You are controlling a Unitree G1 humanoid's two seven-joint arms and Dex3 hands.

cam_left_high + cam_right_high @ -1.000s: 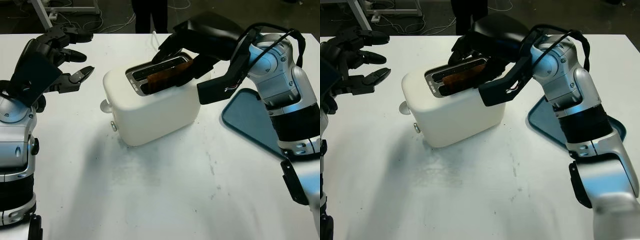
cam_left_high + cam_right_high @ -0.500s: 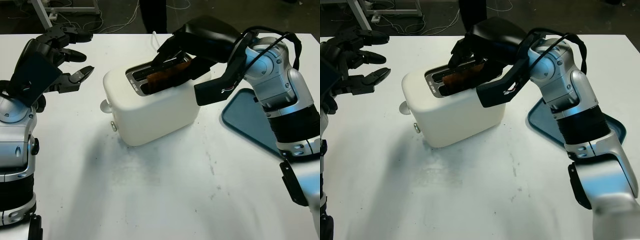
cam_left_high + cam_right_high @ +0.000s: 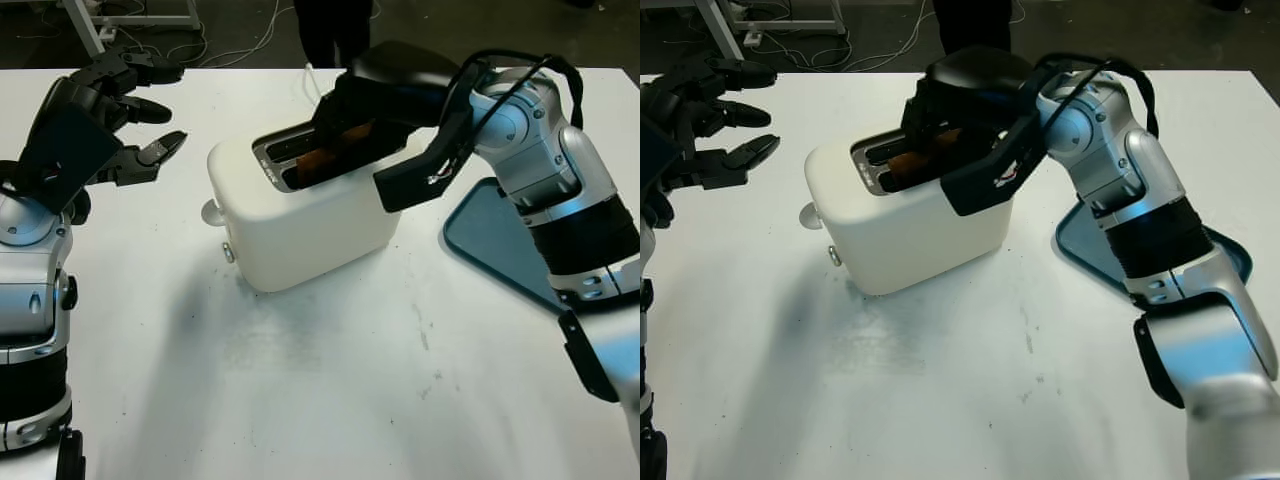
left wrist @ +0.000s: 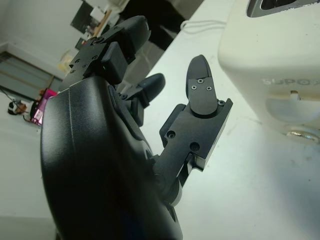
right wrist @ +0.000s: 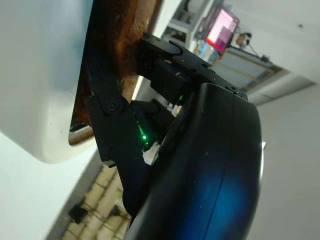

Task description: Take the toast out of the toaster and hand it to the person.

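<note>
1. A white two-slot toaster (image 3: 300, 205) sits on the white table (image 3: 330, 390), near the middle, turned at an angle so that its lever knob (image 3: 210, 211) faces the robot's left side.
2. A browned slice of toast (image 3: 330, 150) stands in the slot nearer the robot, its top edge rising above the toaster's top.
3. The right hand (image 3: 345, 125) is over the toaster's far right end, with its black fingers (image 5: 107, 112) still closing on the toast from both faces; the right wrist view shows the brown slice between them just above the slot.
4. The toast's lower part is inside the slot, so it is not out of the toaster.
5. The left hand (image 3: 120, 115) hovers above the table to the left of the toaster, apart from it, open and holding nothing.
6. In the left wrist view the left hand's fingers (image 4: 200, 95) point toward the toaster's knob side without touching it.
7. A blue tray (image 3: 495, 240) lies on the table to the right of the toaster, partly behind the right arm.
8. A person's dark-clothed legs (image 3: 335, 30) stand beyond the table's far edge, behind the toaster.
</note>
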